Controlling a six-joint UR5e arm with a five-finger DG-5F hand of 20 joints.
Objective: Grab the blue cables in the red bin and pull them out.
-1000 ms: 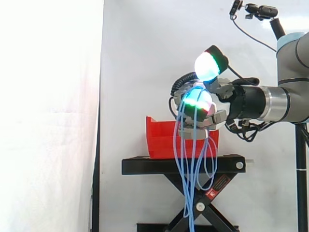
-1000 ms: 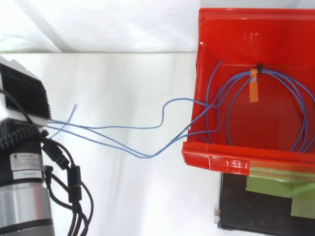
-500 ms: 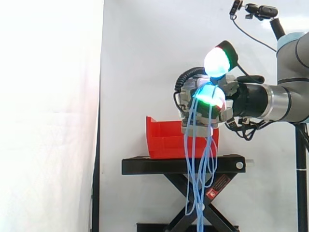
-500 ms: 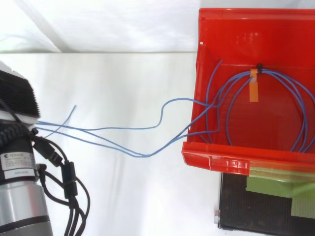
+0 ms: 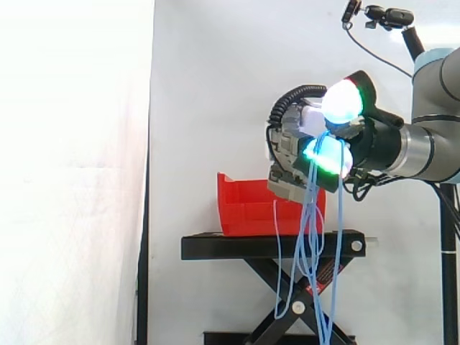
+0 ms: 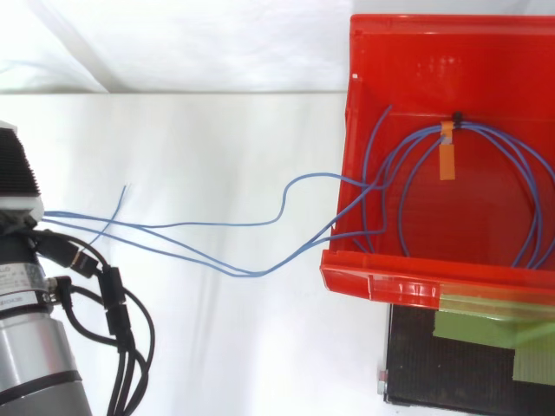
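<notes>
The hand (image 5: 293, 151), fingers curled round the blue cables (image 5: 310, 237), has drawn back toward the right of the side view, yet their tied loop still lies inside the red bin (image 6: 416, 286), so more pulling seems needed.

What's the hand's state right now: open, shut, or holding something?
Hand: shut on the blue cables, which hang down from its curled fingers.

— How's the light out there?
— Bright and even on my screens. The left of the white curtain (image 5: 72, 172) is washed out to pure white, the right greyer.
— Any glare?
— The pads (image 5: 343, 102) on the hand (image 5: 291, 144) bloom white-cyan. The lip of the red bin (image 6: 408, 286) shines faintly.
</notes>
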